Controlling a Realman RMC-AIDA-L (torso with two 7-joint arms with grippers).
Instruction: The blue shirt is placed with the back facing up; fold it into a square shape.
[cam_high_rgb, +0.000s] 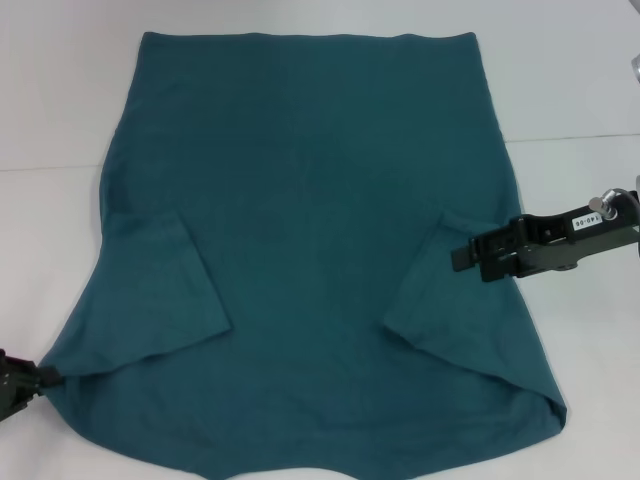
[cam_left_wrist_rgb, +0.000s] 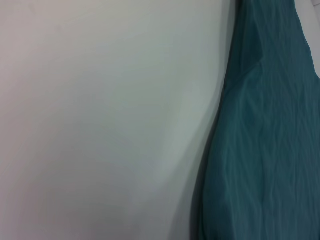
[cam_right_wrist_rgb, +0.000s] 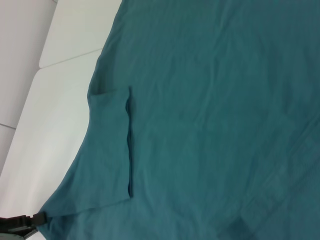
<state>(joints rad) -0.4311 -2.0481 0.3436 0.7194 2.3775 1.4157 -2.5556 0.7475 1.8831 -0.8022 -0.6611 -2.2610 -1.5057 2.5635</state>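
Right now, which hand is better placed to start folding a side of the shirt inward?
Probably the left hand: it sits at the dark teal-blue fabric T-shirt's near left corner. The right hand is over the folded-in right sleeve, still hovering by the outer edge.

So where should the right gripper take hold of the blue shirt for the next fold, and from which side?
Probably the side edge of the blue shirt by the folded-in right sleeve, approached from the robot's right. The right gripper hovers there, and the cloth lies flat on the table, so only an edge offers purchase. The left gripper sits at the opposite near corner.
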